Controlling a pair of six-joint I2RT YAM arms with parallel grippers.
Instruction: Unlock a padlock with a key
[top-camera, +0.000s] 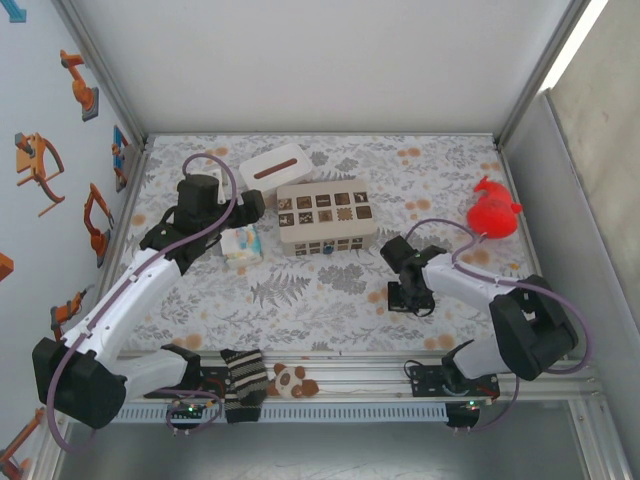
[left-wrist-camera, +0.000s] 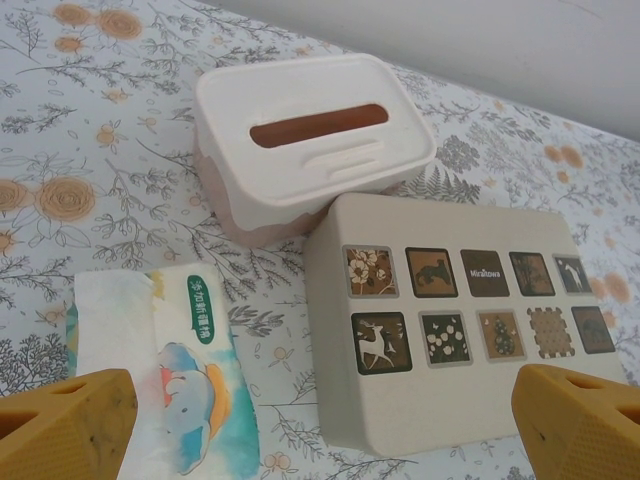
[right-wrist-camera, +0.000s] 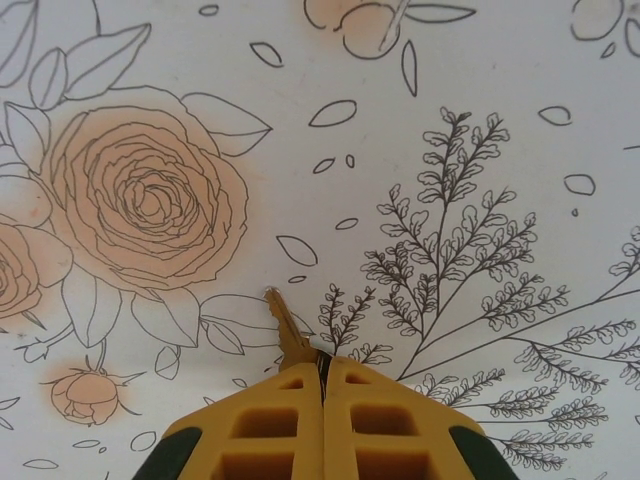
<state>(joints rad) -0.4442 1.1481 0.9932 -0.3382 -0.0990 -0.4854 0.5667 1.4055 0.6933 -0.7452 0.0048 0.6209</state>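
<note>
My right gripper (right-wrist-camera: 322, 365) is shut on a small brass key (right-wrist-camera: 285, 325). The key's blade sticks out up and to the left, its tip touching the floral tablecloth. In the top view this gripper (top-camera: 408, 295) points down at the cloth, in front of and to the right of the beige compartment box (top-camera: 326, 216). My left gripper (top-camera: 252, 206) is open and holds nothing; its yellow fingers (left-wrist-camera: 65, 425) frame the box (left-wrist-camera: 450, 310) and a tissue pack (left-wrist-camera: 170, 370). A small blue object at the box's front edge is likely the padlock.
A white tissue box (top-camera: 274, 166) with a slot lid stands behind the beige box. A red toy (top-camera: 493, 210) lies at the right. A panda toy (top-camera: 291, 380) and a striped sock (top-camera: 243, 382) rest on the near rail. Walls close in on both sides.
</note>
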